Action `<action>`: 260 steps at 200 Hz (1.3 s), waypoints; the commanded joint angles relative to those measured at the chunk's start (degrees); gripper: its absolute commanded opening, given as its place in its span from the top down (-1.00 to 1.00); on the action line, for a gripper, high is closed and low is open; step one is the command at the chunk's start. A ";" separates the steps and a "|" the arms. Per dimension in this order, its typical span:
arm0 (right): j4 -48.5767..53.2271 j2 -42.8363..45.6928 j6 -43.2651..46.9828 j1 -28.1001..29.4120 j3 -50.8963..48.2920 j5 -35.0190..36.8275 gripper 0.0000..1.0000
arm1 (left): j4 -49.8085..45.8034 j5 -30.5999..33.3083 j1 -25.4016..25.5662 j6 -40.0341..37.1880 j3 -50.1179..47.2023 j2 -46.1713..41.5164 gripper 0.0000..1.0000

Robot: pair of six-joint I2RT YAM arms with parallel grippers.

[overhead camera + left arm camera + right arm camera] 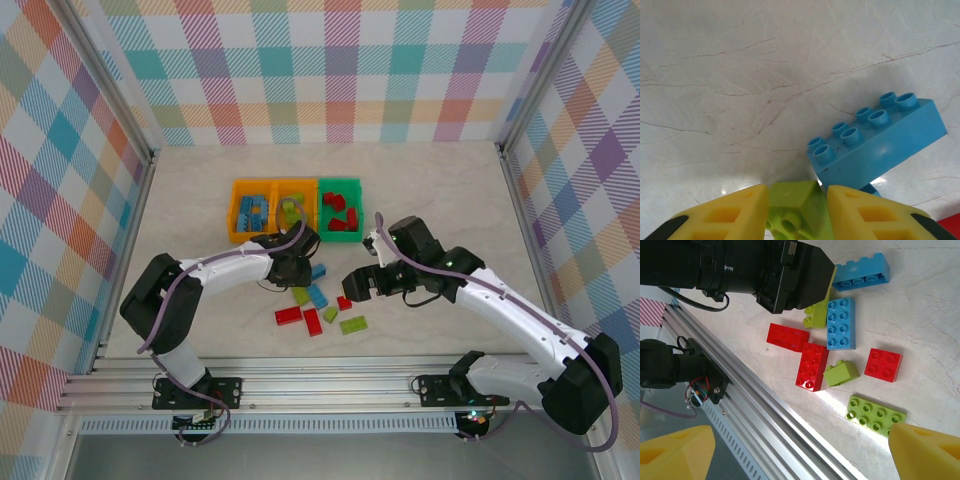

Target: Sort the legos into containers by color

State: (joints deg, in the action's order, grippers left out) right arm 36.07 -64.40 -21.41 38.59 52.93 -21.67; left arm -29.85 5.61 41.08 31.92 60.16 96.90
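Between the yellow fingers (pixel 730 212) of the left gripper (pixel 796 202) sits a lime brick (pixel 795 207), not yet gripped, just beside a blue brick (pixel 875 137); whether it rests on the table (pixel 450 200) I cannot tell. Near it lie loose legos (pixel 812 365) in red, lime and blue. Beyond them the bins stand in a row: the left bin (pixel 232 212) holds blue bricks, the middle bin (pixel 296 181) lime, the green bin (pixel 340 180) red. The right gripper (pixel 800 455) hangs over the loose legos, jaws spread wide.
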 commanded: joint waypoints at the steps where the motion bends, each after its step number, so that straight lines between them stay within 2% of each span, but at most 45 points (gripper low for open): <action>1: -0.65 -0.11 -0.91 0.08 1.37 0.13 -0.81 | -1.09 -0.33 0.40 -0.43 -0.50 2.22 0.16; 26: -0.15 -0.03 -0.96 0.04 1.74 0.21 -0.81 | -3.65 1.17 1.42 0.82 0.12 -1.10 -0.03; 39: 0.08 0.21 -0.92 0.03 1.86 0.39 -0.81 | -4.73 3.03 2.50 4.38 -0.73 -3.69 -0.17; 54: -0.21 0.66 -1.00 0.06 1.53 0.73 -0.82 | -2.86 2.41 3.83 9.46 -3.46 -6.13 -0.28; 86: -0.40 0.79 -1.18 0.08 1.32 0.45 -0.81 | 2.16 3.35 4.60 16.74 -8.74 -8.90 -0.33; 106: 0.09 1.36 -1.18 0.06 1.22 0.32 -0.81 | 3.41 4.84 4.46 17.40 -9.66 -8.38 -0.33; 124: 0.49 2.19 -1.14 0.08 1.05 0.83 -0.82 | 6.28 3.26 4.48 16.97 -10.09 -6.78 -0.33; 148: 0.53 3.02 -1.77 0.08 0.71 1.02 -0.82 | 9.87 1.96 4.46 18.21 -10.44 -4.34 -0.24; 190: 0.60 3.40 -2.33 0.06 -0.01 -0.12 -0.82 | 12.00 2.46 4.29 19.22 -11.40 -2.08 0.15; 224: 0.89 3.14 -2.30 0.08 0.25 0.18 -0.83 | 11.12 3.95 3.99 19.39 -11.91 -3.96 0.46; 241: 0.50 3.12 -2.37 0.02 0.25 0.05 -0.83 | 9.22 4.92 3.83 18.65 -11.21 -4.85 0.44; 260: -0.04 2.97 -2.49 0.08 0.09 -0.04 -0.83 | 7.00 5.44 3.75 17.04 -9.97 -4.06 0.18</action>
State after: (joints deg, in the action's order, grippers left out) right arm 36.12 -61.98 -23.33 38.59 52.95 -20.69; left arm -17.39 8.67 45.19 50.78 49.95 92.73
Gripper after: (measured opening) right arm 0.914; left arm 0.347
